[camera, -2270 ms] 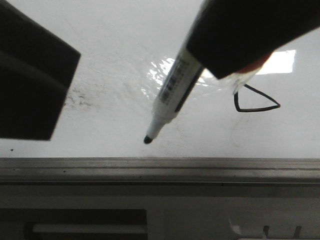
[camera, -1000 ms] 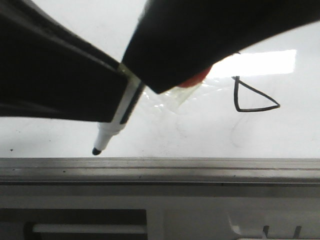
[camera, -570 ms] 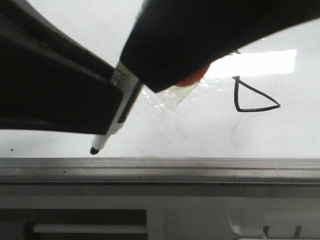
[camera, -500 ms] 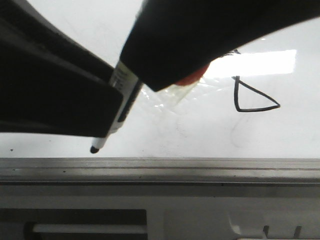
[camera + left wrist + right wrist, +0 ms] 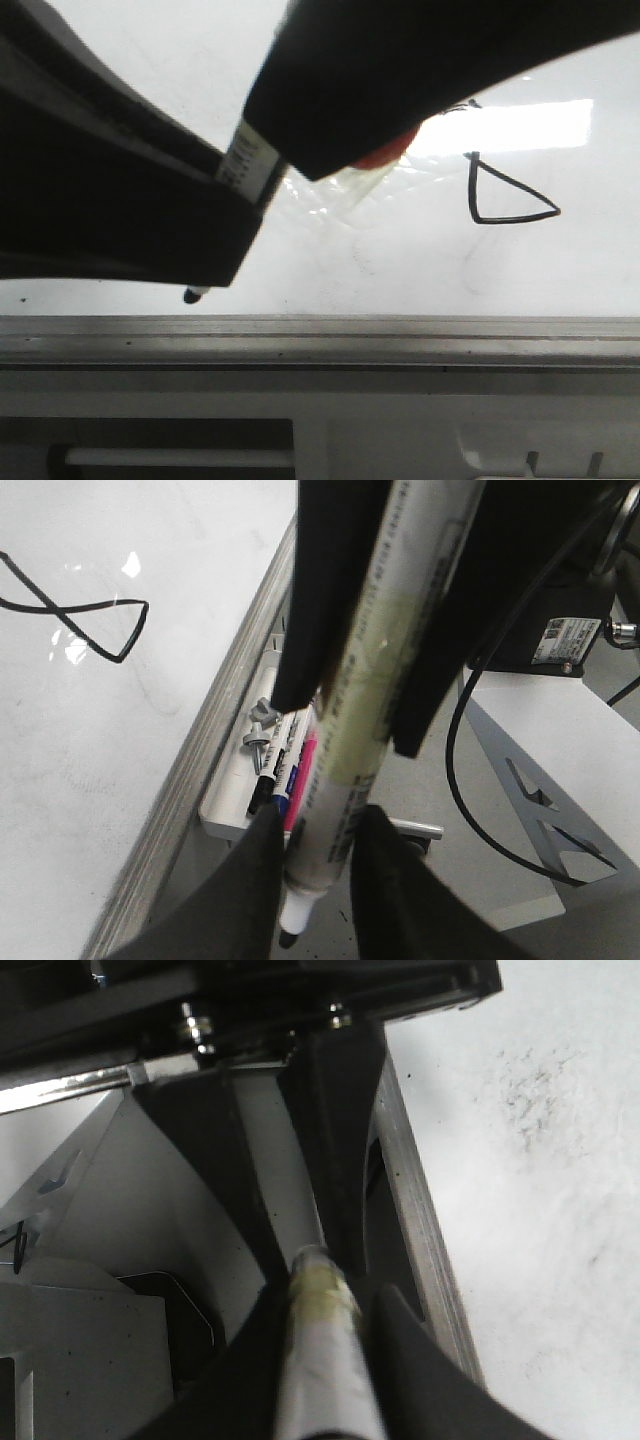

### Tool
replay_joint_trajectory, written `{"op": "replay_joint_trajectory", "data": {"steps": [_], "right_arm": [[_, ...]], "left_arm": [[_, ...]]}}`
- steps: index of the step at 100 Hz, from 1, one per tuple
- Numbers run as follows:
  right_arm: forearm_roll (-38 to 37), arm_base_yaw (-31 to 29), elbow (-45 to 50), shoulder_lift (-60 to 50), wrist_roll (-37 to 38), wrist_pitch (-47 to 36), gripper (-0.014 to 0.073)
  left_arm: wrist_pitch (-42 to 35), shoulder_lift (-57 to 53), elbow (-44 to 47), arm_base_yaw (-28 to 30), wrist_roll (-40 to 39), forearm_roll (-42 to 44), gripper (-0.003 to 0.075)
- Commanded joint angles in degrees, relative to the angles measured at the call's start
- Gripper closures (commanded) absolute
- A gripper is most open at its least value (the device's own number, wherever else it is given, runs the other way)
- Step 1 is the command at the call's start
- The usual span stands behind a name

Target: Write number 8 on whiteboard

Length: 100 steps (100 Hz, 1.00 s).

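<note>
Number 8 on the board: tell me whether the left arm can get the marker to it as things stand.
Probably not yet. The left gripper seems closed on the marker, but the right gripper clamps it too, its bulk lying between there and the number 8.

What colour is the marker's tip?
Black; the marker's tip shows best in the front view, poking out below the left gripper.

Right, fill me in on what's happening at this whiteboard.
Both arms have the marker at once, which looks like a handover. The right tool clamps its taped rear end, and the left tool appears closed on the barrel near the tip. The tip is off the writing area, down by the whiteboard rail. The number 8 is drawn, with an angular lower loop; its top is partly hidden behind the arm.
</note>
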Motion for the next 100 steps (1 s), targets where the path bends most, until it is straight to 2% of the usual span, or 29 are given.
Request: {"op": "replay_joint_trajectory", "data": {"steps": [1,10,62,69,86,93,100], "right_arm": [[0.29,0.11,-1.70,-0.64,-0.74,-3.23,0.0638],[0.29,0.11,-1.70,-0.64,-0.74,-3.10,0.0638],[0.29,0.11,-1.70,-0.64,-0.74,-3.99,0.0621],[0.29,0.11,-1.70,-0.64,-0.74,-4.24,0.0540],[0.29,0.11,-1.70,-0.64,-0.74,-4.37,0.0211],[0.29,0.11,-1.70,-0.64,-0.74,-4.37,0.0141],[0.29,0.11,-1.70,-0.64,-0.74,-4.37,0.0121]], "left_arm": [[0.56,-0.44,-1.94,0.25,0.03,-3.25,0.0667],[0.56,-0.44,-1.94,0.25,0.03,-3.25,0.0741],[0.56,-0.44,-1.94,0.25,0.03,-3.25,0.0741],[0.56,-0.44,-1.94,0.25,0.03,-3.25,0.0741],[0.56,-0.44,-1.94,0.25,0.03,-3.25,0.0741],[0.56,-0.44,-1.94,0.25,0.03,-3.25,0.0741],[0.56,-0.44,-1.94,0.25,0.03,-3.25,0.0741]]}}
